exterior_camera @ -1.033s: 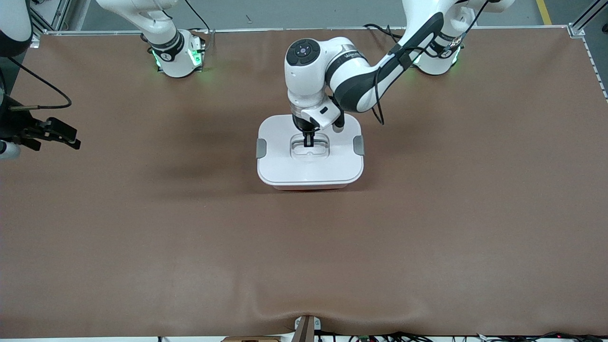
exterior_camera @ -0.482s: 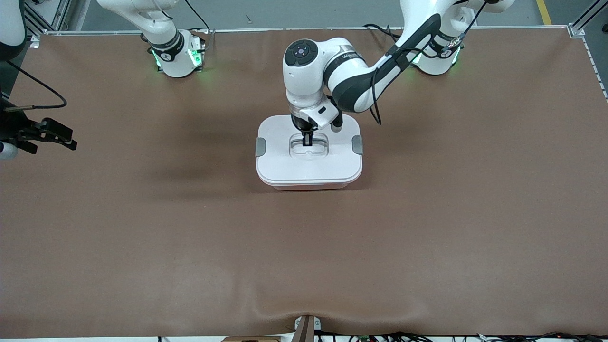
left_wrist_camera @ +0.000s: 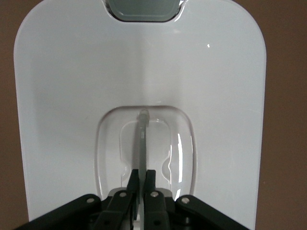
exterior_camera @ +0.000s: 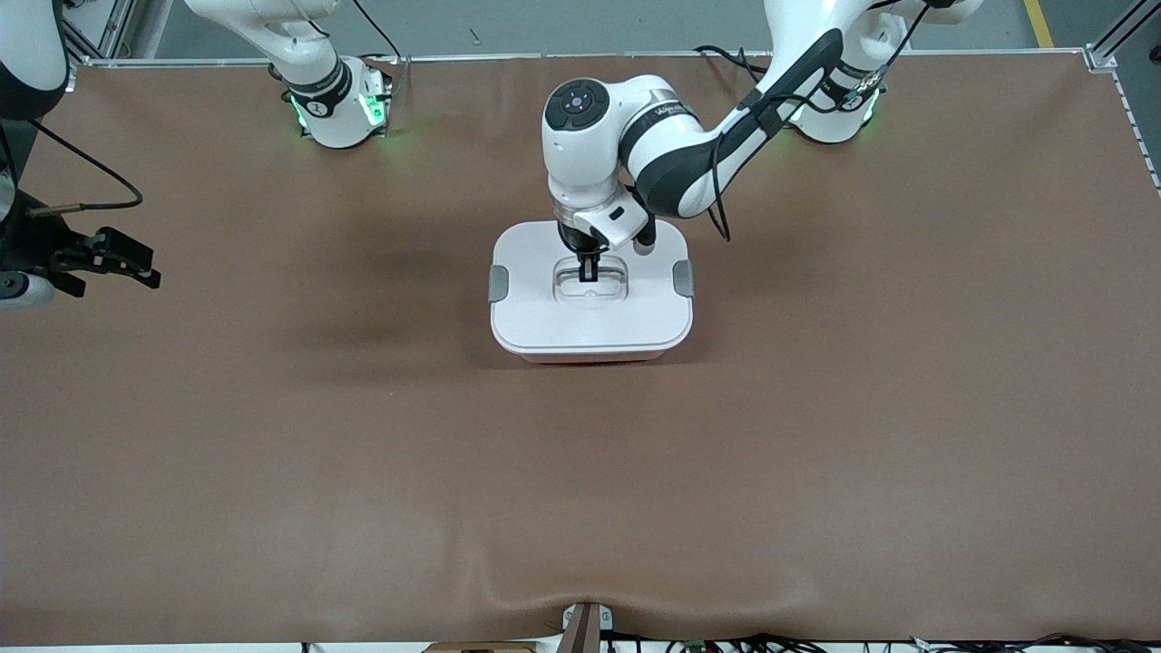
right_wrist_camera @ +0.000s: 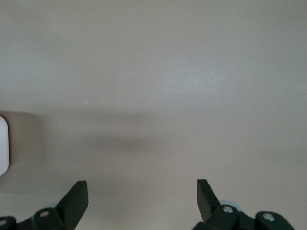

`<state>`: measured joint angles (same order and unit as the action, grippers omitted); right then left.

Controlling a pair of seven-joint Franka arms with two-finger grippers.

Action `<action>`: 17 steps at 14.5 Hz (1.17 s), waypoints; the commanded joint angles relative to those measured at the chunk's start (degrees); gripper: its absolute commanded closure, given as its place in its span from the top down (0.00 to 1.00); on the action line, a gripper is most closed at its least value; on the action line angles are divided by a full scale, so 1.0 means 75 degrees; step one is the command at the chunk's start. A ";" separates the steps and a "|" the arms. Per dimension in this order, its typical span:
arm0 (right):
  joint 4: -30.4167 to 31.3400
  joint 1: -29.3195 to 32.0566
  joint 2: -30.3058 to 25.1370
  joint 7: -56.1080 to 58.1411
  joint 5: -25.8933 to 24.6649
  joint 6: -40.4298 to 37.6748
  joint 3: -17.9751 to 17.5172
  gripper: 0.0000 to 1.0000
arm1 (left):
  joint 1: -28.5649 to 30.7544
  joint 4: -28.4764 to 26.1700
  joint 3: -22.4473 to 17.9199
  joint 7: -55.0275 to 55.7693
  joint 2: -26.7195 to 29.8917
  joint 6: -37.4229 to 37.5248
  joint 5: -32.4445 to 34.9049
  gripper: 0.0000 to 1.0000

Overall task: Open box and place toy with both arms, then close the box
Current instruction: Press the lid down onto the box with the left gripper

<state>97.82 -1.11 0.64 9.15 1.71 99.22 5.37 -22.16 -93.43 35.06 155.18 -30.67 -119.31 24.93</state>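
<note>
Left gripper (exterior_camera: 589, 269) clamped on thin grey handle bar (left_wrist_camera: 142, 143) in recess of white-lidded pale-pink plastic box (exterior_camera: 591, 317), mid-table. Bar axis ran straight out from fingertips. Right gripper (exterior_camera: 136, 268) waited, spread wide, at right arm's end.

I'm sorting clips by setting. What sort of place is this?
Probably a robotics lab or test cell: two arms bolted to a brown-covered table, metal framing along its edge, and cables trailing off it.

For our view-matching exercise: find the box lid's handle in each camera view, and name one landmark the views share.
Front view: the handle sits in the lid's recess at table centre, left pincer shut on it.
Left wrist view: handle runs up from the pincer.
Right wrist view: not in it.
Shared landmark: the white lid's edge.
</note>
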 commanded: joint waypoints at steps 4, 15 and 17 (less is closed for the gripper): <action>0.0024 0.0031 -0.0061 -0.0293 -0.0016 -0.0069 -0.0106 1.00 | -0.0023 0.0140 -0.0023 0.0239 -0.0200 0.0005 0.0239 0.00; 0.0000 0.0019 -0.0038 -0.0376 -0.0005 -0.0069 -0.0106 1.00 | 0.0223 0.0900 0.0047 -0.1772 0.0467 0.2040 0.0029 1.00; 0.0000 0.0019 -0.0038 -0.0376 -0.0005 -0.0069 -0.0106 1.00 | 0.0491 0.1182 0.0047 -0.2744 0.0654 0.2557 -0.0287 1.00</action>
<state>97.86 -1.17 0.63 7.30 1.70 98.98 4.93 -20.70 -86.59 34.96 141.34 -27.62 -104.32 24.96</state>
